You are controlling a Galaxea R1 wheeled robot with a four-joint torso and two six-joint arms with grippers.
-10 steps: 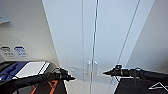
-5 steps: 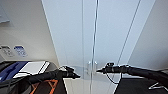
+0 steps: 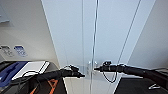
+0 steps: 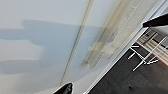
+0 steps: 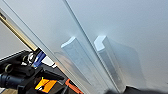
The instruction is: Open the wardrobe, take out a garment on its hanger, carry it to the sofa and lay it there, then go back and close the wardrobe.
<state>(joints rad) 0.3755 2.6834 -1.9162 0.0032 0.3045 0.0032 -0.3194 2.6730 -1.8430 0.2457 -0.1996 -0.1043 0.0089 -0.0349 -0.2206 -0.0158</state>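
The wardrobe (image 3: 75, 32) stands right in front of me, tall and white, with both doors shut along the middle seam. Its two small vertical handles (image 3: 92, 66) sit side by side at that seam and show large in the right wrist view (image 5: 75, 56). My left gripper (image 3: 81, 74) hovers just left of and slightly below the handles, close to the left door (image 4: 45, 37). My right gripper (image 3: 96, 68) reaches in from the right, its tip at the right handle (image 5: 107, 57). The shut doors hide the garment and its hanger.
Left of the wardrobe is a pale wall with small panels (image 3: 20, 50). A blue and white object (image 3: 27, 68) lies at the lower left above my dark base. Dark floor (image 3: 140, 87) shows at the lower right. White metal legs (image 4: 143, 58) stand beside the wardrobe.
Both arms have closed in on the middle seam. The right gripper moved left up to the right handle, and the left gripper edged right. The doors have not moved.
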